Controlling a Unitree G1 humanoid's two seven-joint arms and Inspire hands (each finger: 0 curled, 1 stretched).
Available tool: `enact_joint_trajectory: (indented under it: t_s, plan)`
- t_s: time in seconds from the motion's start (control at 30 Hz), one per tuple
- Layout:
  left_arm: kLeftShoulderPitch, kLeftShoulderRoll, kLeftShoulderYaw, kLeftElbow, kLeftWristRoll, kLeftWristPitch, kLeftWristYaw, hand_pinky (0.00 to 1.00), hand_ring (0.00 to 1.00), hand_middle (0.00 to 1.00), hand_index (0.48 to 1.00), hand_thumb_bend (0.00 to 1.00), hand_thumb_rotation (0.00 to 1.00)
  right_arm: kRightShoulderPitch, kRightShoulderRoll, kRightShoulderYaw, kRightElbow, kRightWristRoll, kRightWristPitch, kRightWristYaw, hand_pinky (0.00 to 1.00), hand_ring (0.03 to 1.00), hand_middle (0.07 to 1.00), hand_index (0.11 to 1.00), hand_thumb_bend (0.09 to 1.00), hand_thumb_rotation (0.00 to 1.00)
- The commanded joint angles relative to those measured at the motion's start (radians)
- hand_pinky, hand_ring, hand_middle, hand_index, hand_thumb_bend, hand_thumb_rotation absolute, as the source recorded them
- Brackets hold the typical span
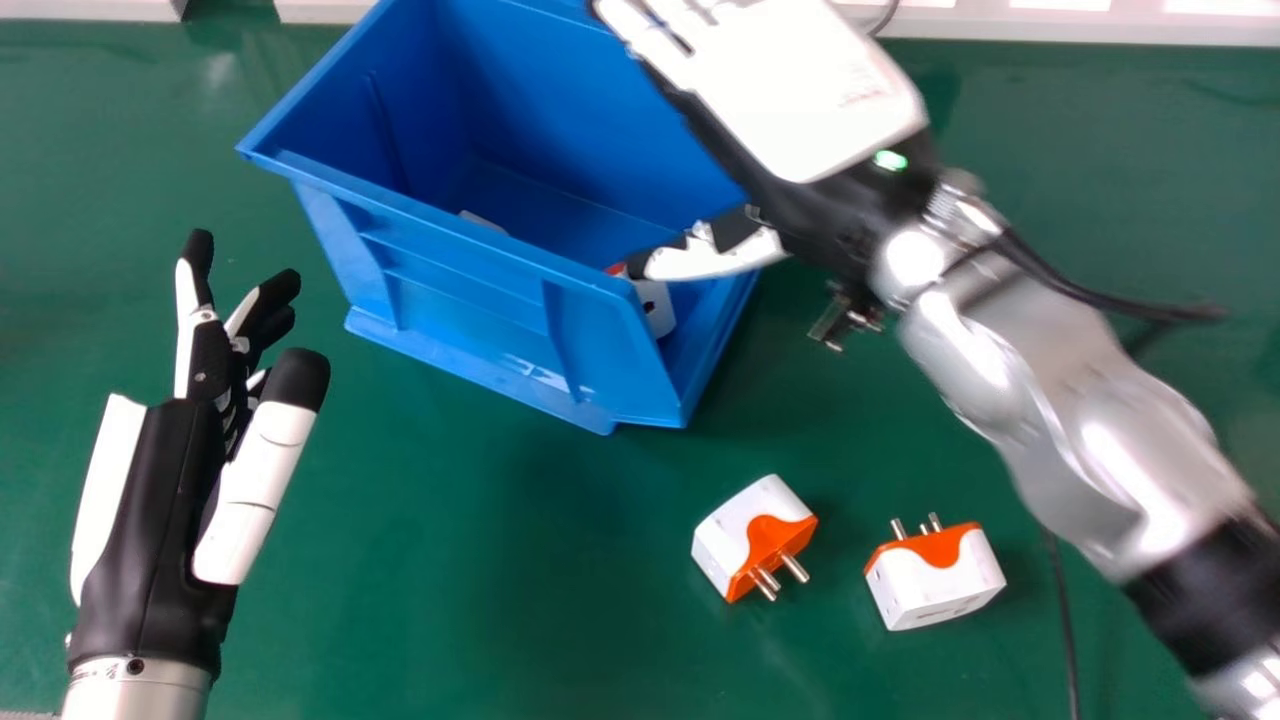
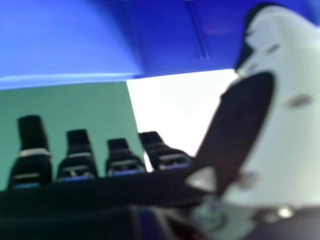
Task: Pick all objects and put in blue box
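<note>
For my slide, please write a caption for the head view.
Right robot hand over blue box; two white-orange plugs on green table.

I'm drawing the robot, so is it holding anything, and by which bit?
Nothing is held. The left hand is empty, and the right hand is open and empty, with a plug near its thumb in the blue box.

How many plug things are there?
3 that I can tell: a plug adapter on the green table, another adapter to its right, and a third adapter inside the blue box, by the right hand. A pale bit in there may be another, mostly hidden.
</note>
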Motion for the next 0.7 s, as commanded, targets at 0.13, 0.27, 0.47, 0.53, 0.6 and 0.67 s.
enact_joint_trajectory:
  t_s: [0.13,0.27,0.47,0.53,0.6,0.67]
  plan:
    - [-0.003,0.016,0.013,0.001,-0.017,-0.010,-0.004,0.87,0.94,0.94,0.942,0.84,0.98,0.200,-0.091,-0.141,-0.275,0.040,0.001,0.056,0.74,0.876,0.933,0.925,0.499,0.44]
    - [-0.005,0.019,0.016,0.006,-0.014,-0.011,-0.003,0.87,0.94,0.94,0.940,0.83,0.98,0.346,-0.129,-0.246,-0.415,0.060,-0.002,0.082,0.74,0.871,0.926,0.924,0.504,0.47]
    - [-0.004,0.019,0.019,0.015,-0.017,-0.021,-0.002,0.86,0.94,0.93,0.937,0.82,0.98,0.544,-0.162,-0.372,-0.526,0.080,-0.033,0.093,0.74,0.865,0.919,0.914,0.521,0.46]
    - [-0.007,0.022,0.019,0.021,-0.018,-0.024,-0.004,0.86,0.94,0.93,0.937,0.82,0.98,0.614,-0.174,-0.410,-0.550,0.086,-0.053,0.095,0.74,0.864,0.918,0.913,0.523,0.46]
    - [-0.009,0.024,0.020,0.024,-0.022,-0.024,-0.007,0.86,0.94,0.94,0.937,0.82,0.98,0.698,-0.188,-0.449,-0.564,0.093,-0.085,0.090,0.74,0.862,0.916,0.909,0.524,0.47]
    - [-0.010,0.025,0.023,0.025,-0.025,-0.023,-0.008,0.86,0.94,0.94,0.938,0.82,0.98,0.754,-0.194,-0.475,-0.565,0.099,-0.115,0.086,0.74,0.859,0.913,0.904,0.526,0.49]
